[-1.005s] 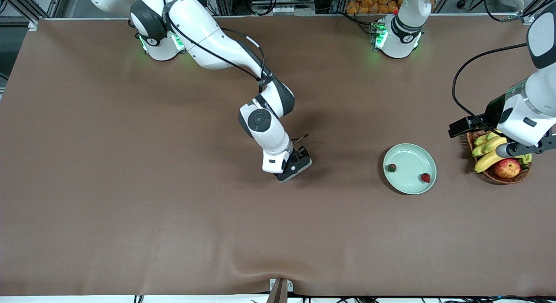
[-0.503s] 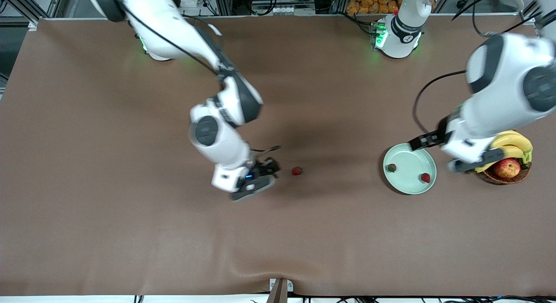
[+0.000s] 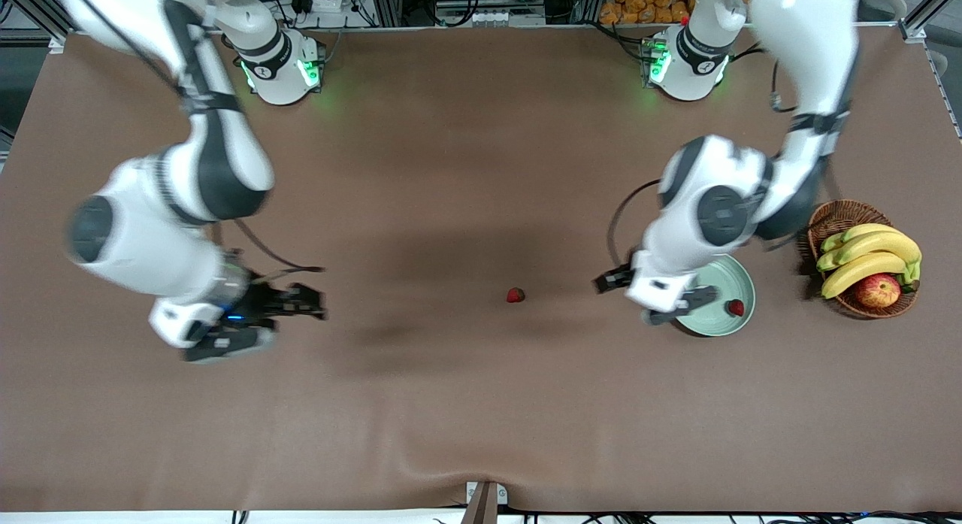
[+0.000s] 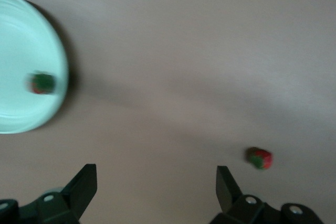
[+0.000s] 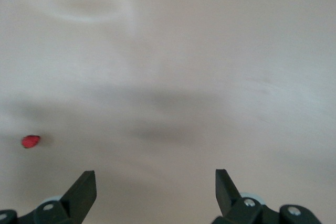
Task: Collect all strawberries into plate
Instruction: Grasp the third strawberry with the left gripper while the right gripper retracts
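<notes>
I count one strawberry point(image 3: 515, 295) lying alone on the bare brown table point(image 3: 451, 404), between the two arms and well apart from the plate point(image 3: 733, 280). A second strawberry point(image 3: 736, 307) sits in the plate near its rim, toward the basket point(image 3: 830, 216) of bananas point(image 3: 864, 255) and an apple point(image 3: 877, 290). My left wrist view alone shows a third berry point(image 4: 42, 83) in the plate, which the left arm hides from the front camera. The left gripper point(image 3: 669, 302) hovers over the plate's edge, fingers point(image 4: 84, 184) spread wide and empty. The right gripper point(image 3: 289, 304) hangs over bare table toward the right arm's end, fingers point(image 5: 84, 187) likewise wide, holding nothing.
</notes>
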Motion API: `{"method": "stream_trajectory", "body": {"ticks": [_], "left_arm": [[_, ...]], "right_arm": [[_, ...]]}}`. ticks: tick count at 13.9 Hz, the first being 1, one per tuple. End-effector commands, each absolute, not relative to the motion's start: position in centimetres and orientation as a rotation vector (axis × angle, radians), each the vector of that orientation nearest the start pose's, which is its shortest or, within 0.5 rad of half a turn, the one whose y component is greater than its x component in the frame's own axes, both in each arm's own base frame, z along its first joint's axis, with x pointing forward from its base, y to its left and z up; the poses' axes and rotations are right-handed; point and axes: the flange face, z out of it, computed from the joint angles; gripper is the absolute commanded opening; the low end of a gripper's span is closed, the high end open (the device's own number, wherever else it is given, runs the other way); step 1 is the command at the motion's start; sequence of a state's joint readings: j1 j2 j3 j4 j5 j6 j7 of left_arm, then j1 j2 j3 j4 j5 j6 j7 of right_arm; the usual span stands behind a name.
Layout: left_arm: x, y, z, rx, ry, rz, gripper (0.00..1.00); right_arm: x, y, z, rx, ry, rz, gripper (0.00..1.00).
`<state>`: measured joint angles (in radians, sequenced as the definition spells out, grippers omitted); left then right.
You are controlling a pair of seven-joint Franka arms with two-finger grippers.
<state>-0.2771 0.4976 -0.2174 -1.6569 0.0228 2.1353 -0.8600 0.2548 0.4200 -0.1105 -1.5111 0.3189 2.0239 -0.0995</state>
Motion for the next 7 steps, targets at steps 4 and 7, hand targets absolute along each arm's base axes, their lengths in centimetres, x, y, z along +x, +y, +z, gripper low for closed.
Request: {"method": "stream_trajectory", "body": {"ticks": [4, 7], "left_arm": [[59.4, -41.2, 25.9, -3.173, -0.750, -0.026, 1.00], [59.0, -42.5, 22.8, -3.174, -0.732, -0.079, 1.00]], "right_arm": [[63.3, 3.0, 51.9, -3.009, -0.141, -0.112, 1.00], [60.9, -0.7, 56.4, -3.057, -0.093, -0.118, 1.00]]}}
